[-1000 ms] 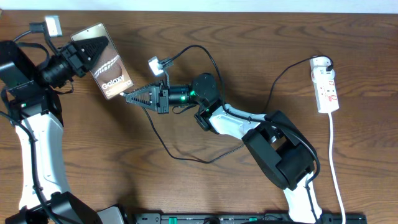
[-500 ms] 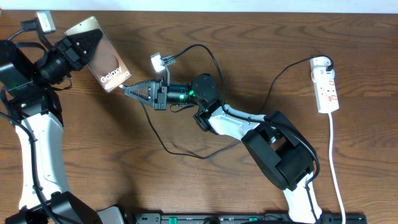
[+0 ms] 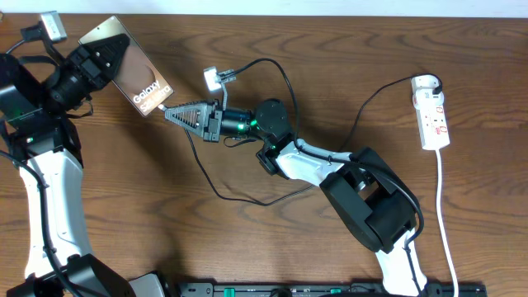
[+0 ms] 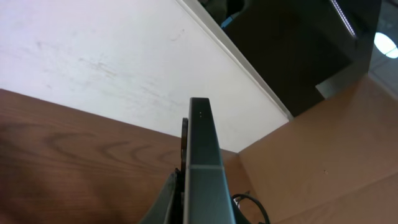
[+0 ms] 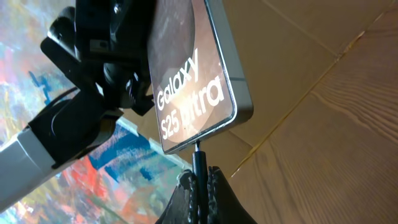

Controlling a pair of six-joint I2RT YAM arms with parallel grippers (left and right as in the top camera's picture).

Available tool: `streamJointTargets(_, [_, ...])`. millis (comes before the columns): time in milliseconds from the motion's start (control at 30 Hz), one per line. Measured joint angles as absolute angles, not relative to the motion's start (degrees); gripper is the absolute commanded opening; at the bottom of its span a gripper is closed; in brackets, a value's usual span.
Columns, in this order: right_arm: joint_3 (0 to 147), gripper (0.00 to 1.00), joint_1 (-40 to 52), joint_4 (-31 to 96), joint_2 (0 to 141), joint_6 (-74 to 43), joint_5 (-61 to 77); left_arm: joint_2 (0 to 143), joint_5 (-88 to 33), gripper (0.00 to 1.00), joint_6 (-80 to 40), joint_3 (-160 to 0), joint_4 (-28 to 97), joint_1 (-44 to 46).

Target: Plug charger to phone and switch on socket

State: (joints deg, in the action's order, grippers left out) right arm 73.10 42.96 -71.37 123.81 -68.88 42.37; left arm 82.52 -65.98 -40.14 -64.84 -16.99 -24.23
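My left gripper is shut on the phone, a glossy brownish slab with white "Galaxy" lettering, held tilted above the table's far left. In the left wrist view the phone's thin edge stands between the jaws. My right gripper is shut on the charger's black plug, whose tip touches the phone's bottom edge. The black cable loops back under the right arm towards the white socket at the far right.
A small white camera on a black lead is mounted on the right gripper. The socket's white cord runs down the right edge. The right arm stretches across the table's middle. A black rail lines the front edge.
My left gripper has lifted the phone up and back to the left. My right gripper has followed up and back, bringing the plug tip to the phone's bottom edge.
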Motion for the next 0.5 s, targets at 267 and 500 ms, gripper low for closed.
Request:
streamJointTargets(267, [73.0,0.01,42.9,-73.8,123.8,-70.6,40.2,82.5,-65.7,0.07,-42.2,-64.8,-17.1,-24.3])
streamJointTargets(500, [72.9,0.01,42.9,-74.4,123.8,-71.7,39.5,82.5,-65.6,0.07,-43.4,-64.8,-17.1,-24.4])
